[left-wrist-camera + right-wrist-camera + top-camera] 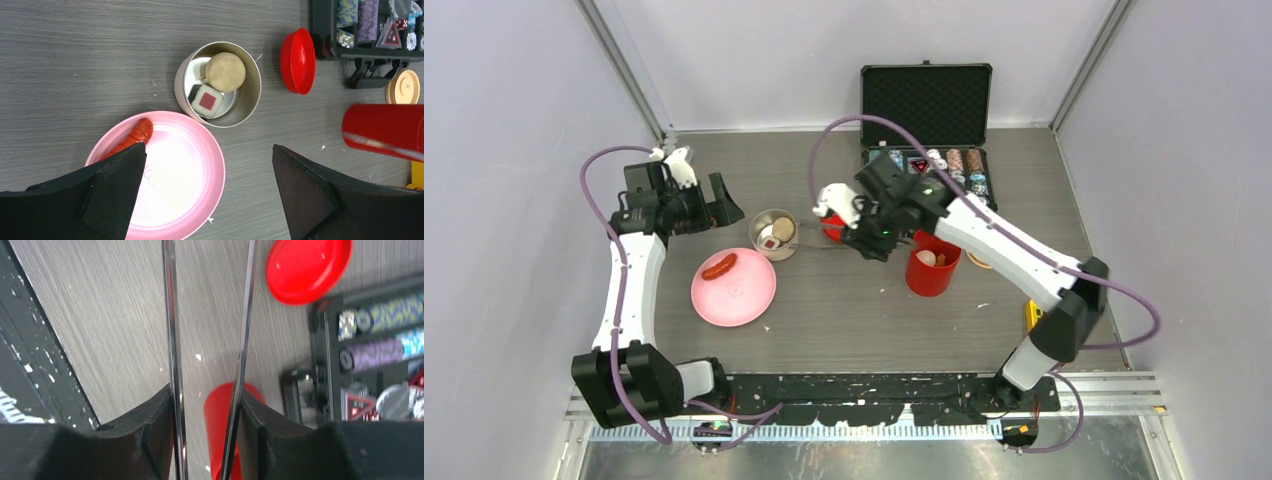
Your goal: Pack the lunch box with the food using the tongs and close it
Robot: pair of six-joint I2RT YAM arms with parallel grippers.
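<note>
My right gripper [864, 238] [206, 395] is shut on the tongs [171, 340], one finger pressed on each slim arm, which stand slightly apart. It hovers between the steel bowl [760, 222] and the red canister [932, 272], which has pale food inside. The red lid [828, 226] [307, 267] lies beside it on the table. The bowl [252, 95] holds a white cube with a red centre [206, 100] and a round tan piece [225, 71]. A red sausage [719, 265] [136, 136] lies on the pink plate [200, 200]. My left gripper [724, 205] [210, 155] is open above the plate's edge.
The open black case of poker chips [929, 160] stands at the back, behind the canister. A beige disc lid [402, 86] lies by the case. A yellow toy [1031, 315] sits at the right near the right arm.
</note>
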